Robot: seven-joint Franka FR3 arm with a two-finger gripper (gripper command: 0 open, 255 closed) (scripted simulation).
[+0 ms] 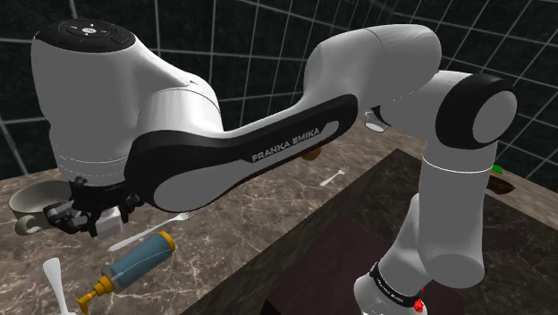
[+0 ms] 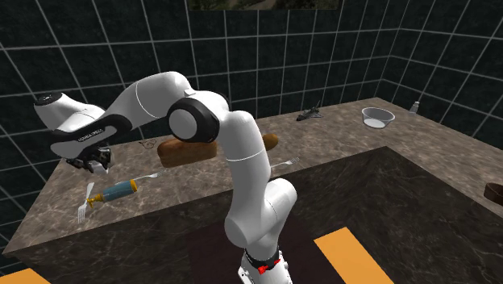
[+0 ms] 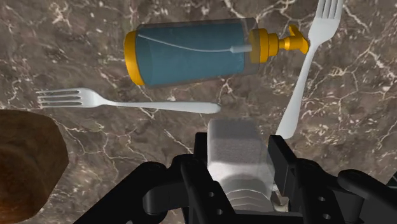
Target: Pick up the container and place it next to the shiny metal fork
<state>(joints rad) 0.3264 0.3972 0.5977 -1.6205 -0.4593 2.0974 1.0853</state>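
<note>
claw (image 3: 240, 147) clamped on a pale grey container (image 3: 234, 168), over the marble table (image 3: 76, 38), near a blue pump bottle (image 3: 191, 52), two forks (image 3: 127, 102) beside it

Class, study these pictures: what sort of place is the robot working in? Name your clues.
Most likely a kitchen: a marble-patterned countertop backed by dark tiled walls, with what looks like a bread loaf and a bowl on it.
</note>
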